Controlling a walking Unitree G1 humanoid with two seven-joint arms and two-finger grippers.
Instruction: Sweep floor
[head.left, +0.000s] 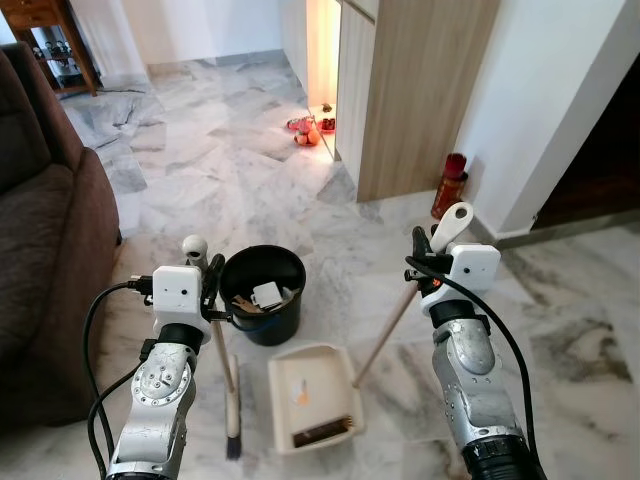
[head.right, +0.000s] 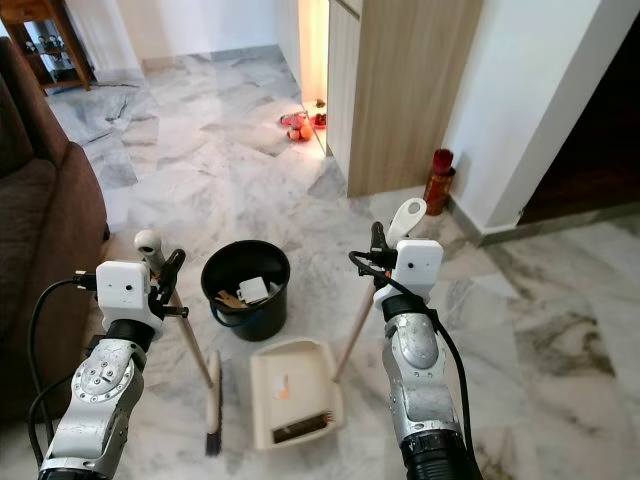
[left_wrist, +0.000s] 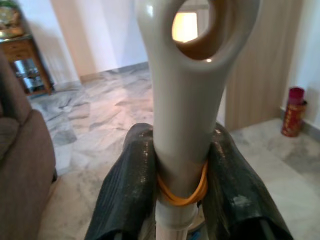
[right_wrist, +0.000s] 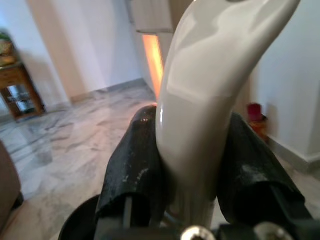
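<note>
My left gripper (head.left: 212, 283) is shut on the grey top of the broom handle (left_wrist: 182, 100); an orange rubber band circles the handle between the fingers (left_wrist: 127, 185). The broom (head.left: 233, 410) slants down to its dark brush head on the marble floor. My right gripper (head.left: 425, 262) is shut on the white grip of the dustpan handle (right_wrist: 210, 90). Its wooden pole (head.left: 385, 335) slopes down to the cream dustpan (head.left: 312, 395), which lies flat on the floor with dark debris at its near edge. Just beyond stands a black bucket (head.left: 262, 293) holding scraps.
A brown sofa (head.left: 40, 250) fills the left side. A wooden cabinet panel (head.left: 415, 90) and white wall rise ahead on the right, with a red canister (head.left: 450, 185) at their foot. Small red and orange items (head.left: 308, 130) lie by a lit gap. Open marble floor stretches ahead.
</note>
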